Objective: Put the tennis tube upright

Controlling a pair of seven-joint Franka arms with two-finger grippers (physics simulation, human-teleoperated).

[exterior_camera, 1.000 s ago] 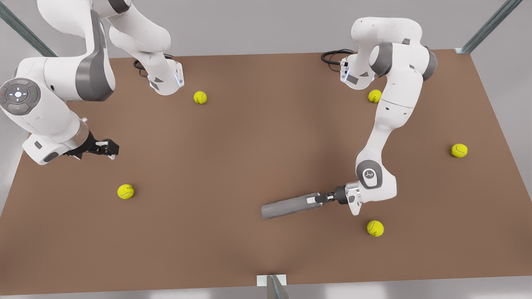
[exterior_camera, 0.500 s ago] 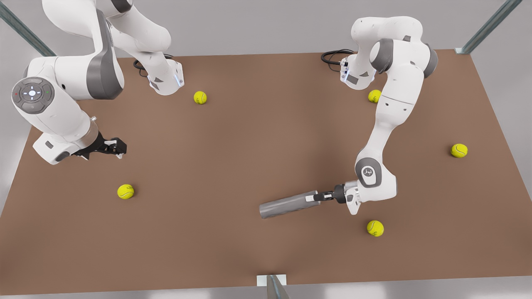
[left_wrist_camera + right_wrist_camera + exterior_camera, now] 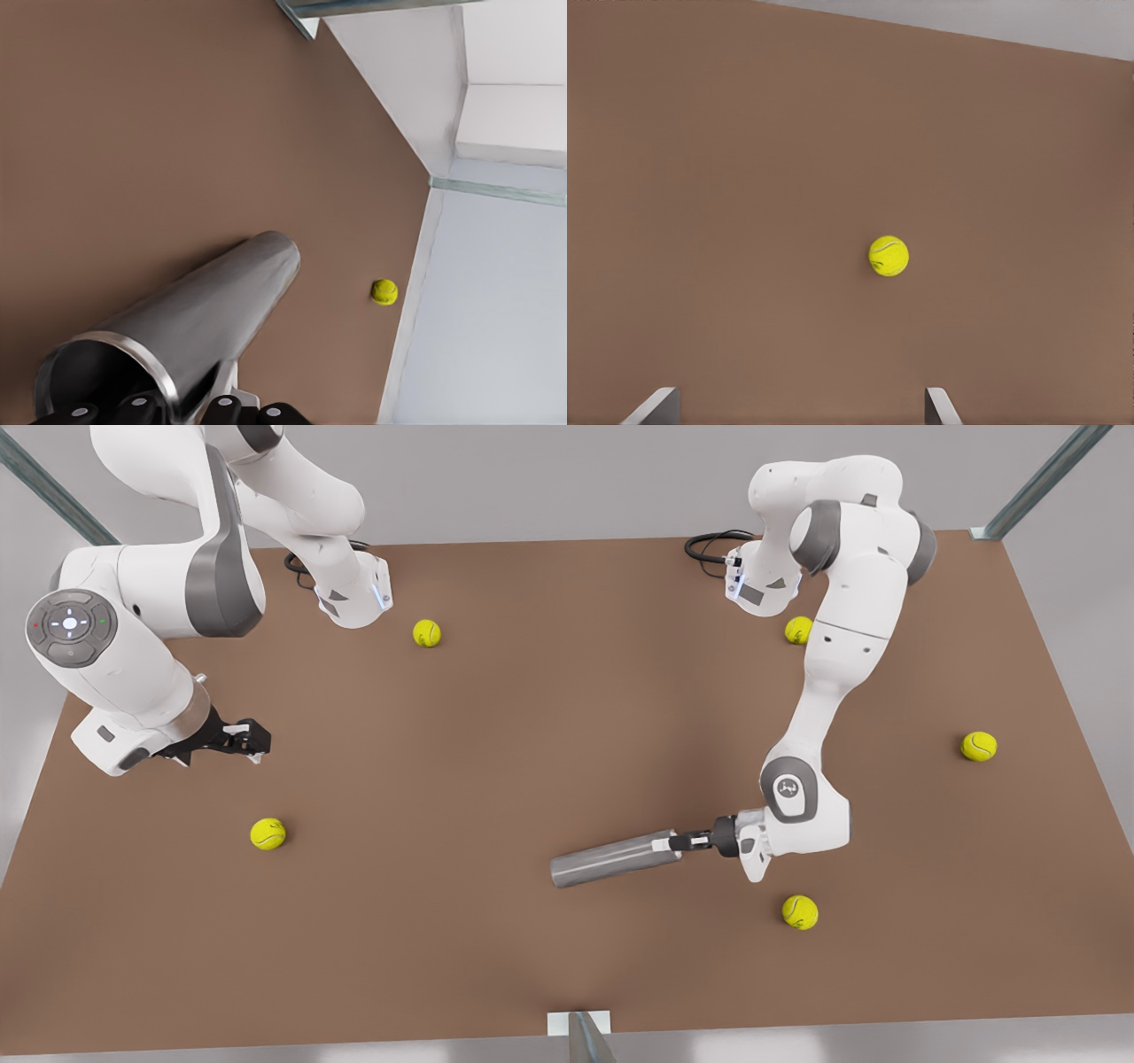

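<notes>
The tennis tube [image 3: 611,859] is a grey cylinder lying nearly flat over the brown table [image 3: 532,717], right of centre in the front view. My left gripper [image 3: 680,842] is shut on the rim of its hollow end. In the left wrist view the tennis tube [image 3: 204,319] stretches away from the left gripper [image 3: 177,409], one finger inside the opening. My right gripper [image 3: 257,740] hovers open at the front view's left, far from the tube. The right wrist view shows the right gripper [image 3: 797,414] with its fingertips [image 3: 656,403] spread wide over bare table.
Several yellow-green tennis balls lie scattered: one [image 3: 799,911] close to the left arm's wrist, one [image 3: 267,833] below the right gripper, others [image 3: 426,633] near the arm bases. A ball [image 3: 889,255] lies ahead of the right gripper. Table edges and metal posts [image 3: 585,1036] bound the area.
The left gripper and the tube have shifted slightly toward the front view's left and upward. The right arm moved a little to the right a second ago, then stayed still.
</notes>
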